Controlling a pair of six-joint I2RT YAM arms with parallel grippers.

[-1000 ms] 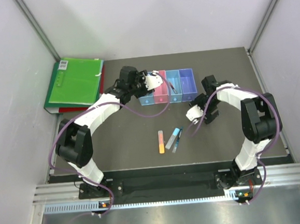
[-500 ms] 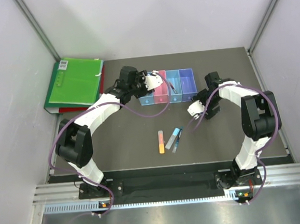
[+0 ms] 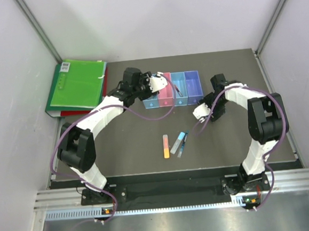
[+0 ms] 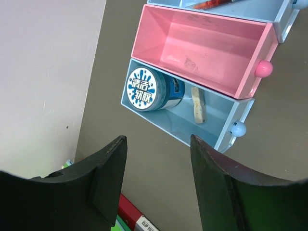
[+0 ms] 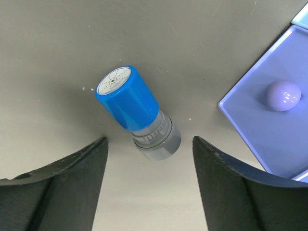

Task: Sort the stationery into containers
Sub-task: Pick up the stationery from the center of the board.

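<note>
Right wrist view: spread right end effector (image 5: 149,143) brackets the blue-capped piece (image 5: 129,103), lying diagonally on the bench (image 5: 57,48).

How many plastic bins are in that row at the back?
4, side by side: left blue bin, pink bin, second blue bin, purple bin at the right end. No more visible.
</note>
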